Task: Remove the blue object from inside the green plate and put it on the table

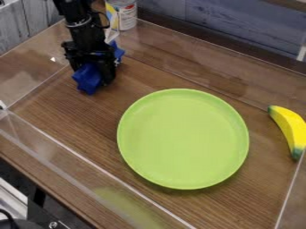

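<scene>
The blue object (86,81) is off the green plate (183,139), at the far left of the table (72,134), low against the wood. My black gripper (95,69) comes down over it from above, its fingers (77,64) closed on the block's sides; blue shows below and behind them. The gripper hides the block's middle. The lime-green plate lies in the middle of the table with nothing in it, well to the right of the gripper.
A yellow banana (288,131) lies at the right edge. Behind the arm, at the back left, stands a white and yellow container (123,12). Clear acrylic walls (72,170) border the tabletop along the front and left.
</scene>
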{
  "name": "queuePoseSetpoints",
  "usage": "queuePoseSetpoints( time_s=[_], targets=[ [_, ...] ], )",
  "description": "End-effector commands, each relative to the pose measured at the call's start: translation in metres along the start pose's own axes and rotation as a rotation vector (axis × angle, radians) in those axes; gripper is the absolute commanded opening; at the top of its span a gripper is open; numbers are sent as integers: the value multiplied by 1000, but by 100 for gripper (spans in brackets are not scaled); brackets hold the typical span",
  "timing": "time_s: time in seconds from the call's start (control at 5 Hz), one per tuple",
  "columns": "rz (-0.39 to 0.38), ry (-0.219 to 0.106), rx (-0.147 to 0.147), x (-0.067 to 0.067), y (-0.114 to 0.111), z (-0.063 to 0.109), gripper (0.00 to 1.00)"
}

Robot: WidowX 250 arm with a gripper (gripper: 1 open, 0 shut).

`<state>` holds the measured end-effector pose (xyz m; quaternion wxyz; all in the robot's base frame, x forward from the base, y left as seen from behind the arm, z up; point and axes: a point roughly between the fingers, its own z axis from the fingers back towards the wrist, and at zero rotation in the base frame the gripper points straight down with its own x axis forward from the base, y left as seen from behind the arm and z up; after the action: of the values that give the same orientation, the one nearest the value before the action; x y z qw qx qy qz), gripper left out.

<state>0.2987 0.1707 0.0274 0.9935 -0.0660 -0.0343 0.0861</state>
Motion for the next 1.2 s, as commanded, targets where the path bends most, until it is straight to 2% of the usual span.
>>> queuePoseSetpoints(
  time_s=[0.0, 1.0],
  targets=[
    [-12, -51, 18, 11, -1, 16, 0],
    [-2, -40, 10, 11, -8, 14, 0]
  ],
)
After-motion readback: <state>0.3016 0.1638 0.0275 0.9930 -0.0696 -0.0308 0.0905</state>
